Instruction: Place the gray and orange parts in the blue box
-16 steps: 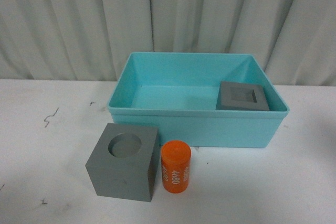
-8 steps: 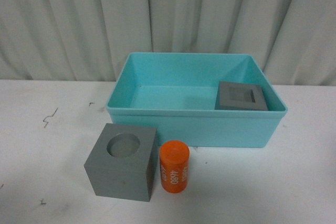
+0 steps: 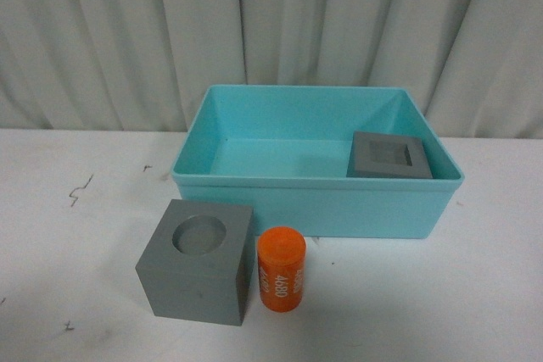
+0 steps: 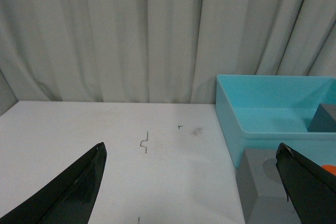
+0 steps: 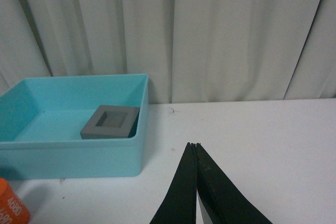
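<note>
step in hand, by my reading: one part done, two to go. the square-recess cube (image 3: 389, 157) lies inside the box (image 3: 318, 201), in its right near corner, recess up. the box sits toward the far edge of the table (image 3: 475, 294), right of centre, long axis parallel to that edge, opening up. the round-recess cube (image 3: 197, 262) stands close to the near edge, left of centre, just in front of the box's left near corner; recess faces up, front face turned slightly off square to the near edge. the cylinder (image 3: 281, 269) stands just beside the cube's right face; cannot tell if they touch. it is upright, long axis vertical, white digits running up its side. neither arm shows in the front view. left gripper (image 4: 190, 148): fingers spread wide, nothing between them, hanging above the table with the round-recess cube to one side of it. right gripper (image 5: 193, 145): fingers pressed together, empty, over bare table right of the box. next move, as i judge it: the left arm takes the round-recess cube, coming down across two opposite faces without knocking the cylinder, then lifts it over the box's near wall.
</note>
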`<state>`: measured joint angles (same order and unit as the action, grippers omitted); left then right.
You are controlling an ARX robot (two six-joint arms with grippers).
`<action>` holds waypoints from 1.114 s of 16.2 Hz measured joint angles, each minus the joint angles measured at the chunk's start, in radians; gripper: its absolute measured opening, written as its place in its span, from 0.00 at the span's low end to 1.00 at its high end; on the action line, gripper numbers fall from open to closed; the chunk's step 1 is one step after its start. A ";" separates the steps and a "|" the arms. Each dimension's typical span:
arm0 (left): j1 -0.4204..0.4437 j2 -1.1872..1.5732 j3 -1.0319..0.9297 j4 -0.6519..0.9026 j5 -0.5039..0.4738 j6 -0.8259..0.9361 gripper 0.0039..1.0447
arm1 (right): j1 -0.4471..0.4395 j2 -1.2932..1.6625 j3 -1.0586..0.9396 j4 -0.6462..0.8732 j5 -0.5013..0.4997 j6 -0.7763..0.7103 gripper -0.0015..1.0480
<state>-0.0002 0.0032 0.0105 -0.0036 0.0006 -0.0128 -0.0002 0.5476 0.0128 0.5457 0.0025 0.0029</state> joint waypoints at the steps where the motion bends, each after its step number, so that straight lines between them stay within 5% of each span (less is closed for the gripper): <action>1: 0.000 0.000 0.000 0.000 0.000 0.000 0.94 | 0.000 -0.027 -0.002 -0.047 0.000 0.000 0.02; 18: 0.000 0.000 0.000 0.000 -0.001 0.000 0.94 | 0.000 -0.545 -0.001 -0.558 -0.002 0.000 0.02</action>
<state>-0.0002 0.0032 0.0105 -0.0032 -0.0006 -0.0128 -0.0006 0.0025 0.0116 -0.0120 0.0010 0.0025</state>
